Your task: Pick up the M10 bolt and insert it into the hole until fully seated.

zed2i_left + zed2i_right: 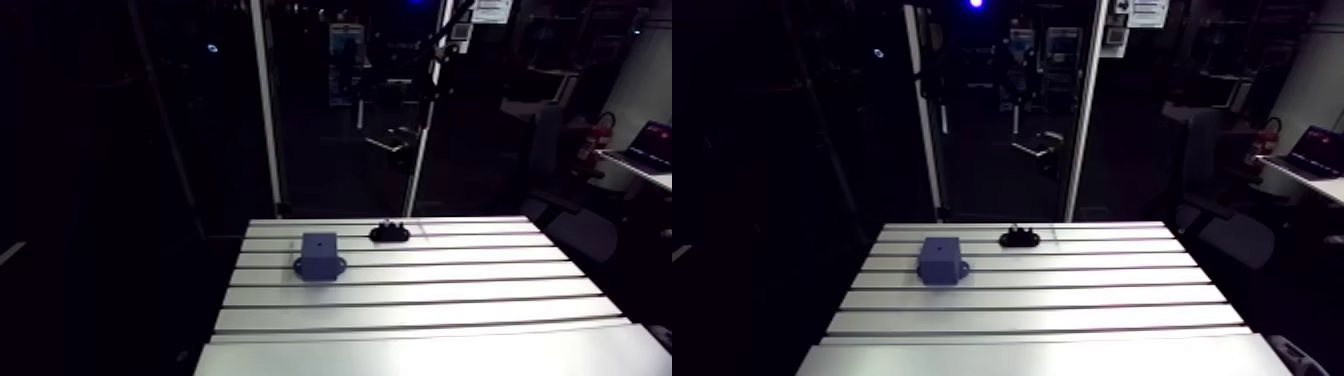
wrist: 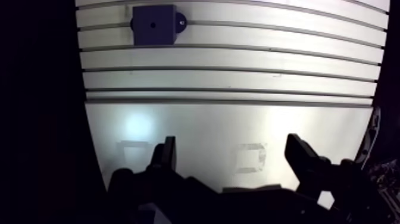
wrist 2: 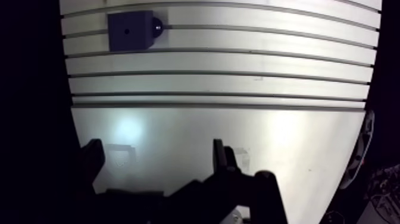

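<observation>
The slotted table [image 1: 420, 300] fills the lower frame of the arm view. The gripper [image 2: 232, 143] gapes wide, holding nothing. The blue block [image 1: 319, 255] sits left of centre, and a small black holder stands near it, at centre.

Table [image 1: 420, 300]: a pale grey aluminium top, seen from above and slightly in front.
Slots [image 2: 226, 70]: long parallel grooves running the full width of the table, evenly spaced.
Smooth plate [image 2: 202, 122]: a plain, ungrooved strip along the table's near edge, starting where the last groove ends.
Square outlines [image 2: 250, 158]: two faint marks on the table's smooth plate, side by side and well apart.
Glare [image 2: 138, 125]: a soft bright patch on the table's smooth plate, just beside one outline.
</observation>
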Robot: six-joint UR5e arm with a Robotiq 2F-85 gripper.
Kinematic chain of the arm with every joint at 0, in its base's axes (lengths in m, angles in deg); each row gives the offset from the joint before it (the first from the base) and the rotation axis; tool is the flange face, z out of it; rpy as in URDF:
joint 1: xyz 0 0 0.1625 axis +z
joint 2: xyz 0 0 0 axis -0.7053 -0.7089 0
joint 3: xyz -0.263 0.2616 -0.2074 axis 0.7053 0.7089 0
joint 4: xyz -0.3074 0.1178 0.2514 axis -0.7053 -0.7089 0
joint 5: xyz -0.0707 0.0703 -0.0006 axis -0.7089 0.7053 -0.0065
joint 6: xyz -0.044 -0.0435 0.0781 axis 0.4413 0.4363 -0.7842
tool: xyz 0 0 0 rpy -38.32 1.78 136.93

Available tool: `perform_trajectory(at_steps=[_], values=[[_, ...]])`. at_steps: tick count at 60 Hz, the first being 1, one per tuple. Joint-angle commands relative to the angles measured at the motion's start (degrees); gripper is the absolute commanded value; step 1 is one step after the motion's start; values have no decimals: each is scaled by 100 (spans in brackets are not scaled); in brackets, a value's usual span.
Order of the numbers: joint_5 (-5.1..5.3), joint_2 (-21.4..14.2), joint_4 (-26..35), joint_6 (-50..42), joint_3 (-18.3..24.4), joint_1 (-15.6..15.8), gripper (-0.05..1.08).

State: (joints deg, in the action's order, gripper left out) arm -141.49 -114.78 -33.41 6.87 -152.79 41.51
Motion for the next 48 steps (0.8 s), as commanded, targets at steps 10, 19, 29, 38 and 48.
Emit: perform_trajectory(at_steps=[10,19,29,38,48], values=[[-54,190,-876,167,-211,-7,1],[-64,347,-1478,340,-461,-8,1],[-47,424,-2702,363,-987,-19,1],[-46,526,-3479,370,-1293,-60,1],[-38,612,-3955,613,-1513,-137,1]])
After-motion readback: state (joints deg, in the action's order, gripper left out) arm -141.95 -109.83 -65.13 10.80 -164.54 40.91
